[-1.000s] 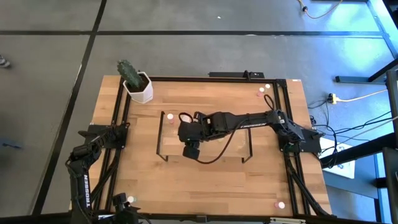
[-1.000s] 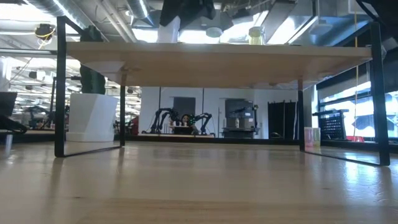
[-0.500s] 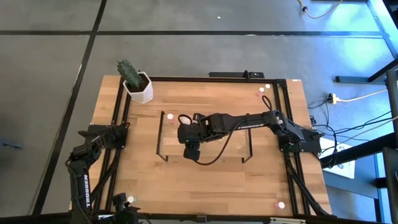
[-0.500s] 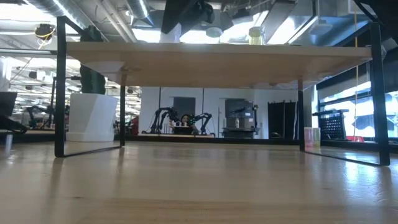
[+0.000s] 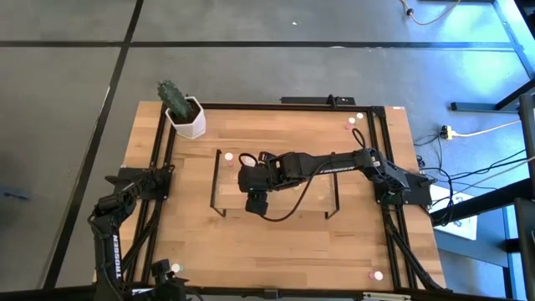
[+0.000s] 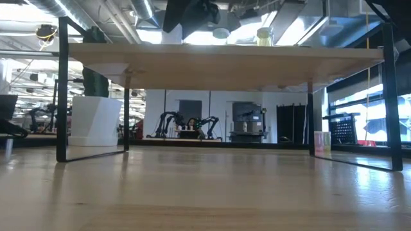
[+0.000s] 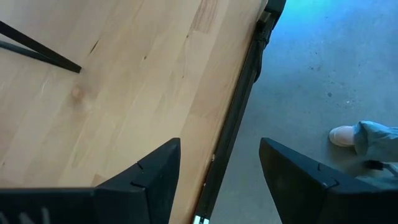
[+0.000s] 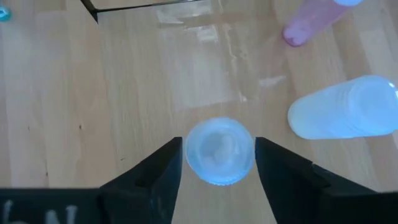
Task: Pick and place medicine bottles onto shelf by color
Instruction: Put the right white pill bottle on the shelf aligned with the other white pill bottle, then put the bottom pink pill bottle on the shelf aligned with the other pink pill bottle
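I see right gripper (image 8: pixel 217 163) over shelf (image 5: pixel 276 180) left end, fingers apart flanking upright pale bottle (image 8: pixel 219 151) | neighbours: pale bottle (image 8: pixel 345 116), pink bottle (image 8: pixel 311 22) close | left gripper (image 7: pixel 217 171) spread wide at table edge (image 7: pixel 239 99)

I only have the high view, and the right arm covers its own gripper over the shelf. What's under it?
Observer: The right wrist view shows a pale-capped bottle standing upright at the right gripper; I can't tell if it's gripped.
Operator: Anything close by?
Observer: A pale bottle stands upright next to it, with a pink bottle beyond.
Operator: And the left gripper?
Observer: The left gripper is open, hanging over the table edge.
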### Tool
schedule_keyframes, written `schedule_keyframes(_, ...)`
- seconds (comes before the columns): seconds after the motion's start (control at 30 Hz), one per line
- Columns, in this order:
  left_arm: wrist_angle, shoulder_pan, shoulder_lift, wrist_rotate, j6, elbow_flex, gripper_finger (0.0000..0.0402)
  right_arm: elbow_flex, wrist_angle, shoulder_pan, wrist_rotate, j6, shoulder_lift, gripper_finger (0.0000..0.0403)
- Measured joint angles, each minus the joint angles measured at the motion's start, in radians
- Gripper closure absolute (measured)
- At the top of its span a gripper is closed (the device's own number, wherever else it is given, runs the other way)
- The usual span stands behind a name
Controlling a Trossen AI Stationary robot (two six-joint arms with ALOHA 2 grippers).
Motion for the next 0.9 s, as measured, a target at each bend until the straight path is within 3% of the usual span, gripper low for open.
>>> schedule_keyframes(0.2,0.001,0.0,0.0,0.0,-0.001,0.0,0.0189,0.0,-0.002,0.0,0.03,-0.002,0.0,0.0174)
schedule_keyframes(0.6,0.002,0.0,0.0,0.0,-0.001,0.0,0.0189,0.013,-0.035,0.019,0.015,-0.001,-0.033,0.0172)
schedule_keyframes(0.9,0.011,0.0,0.0,0.001,-0.031,0.0,0.0189,0.013,-0.035,0.132,0.053,-0.048,-0.132,0.0172)
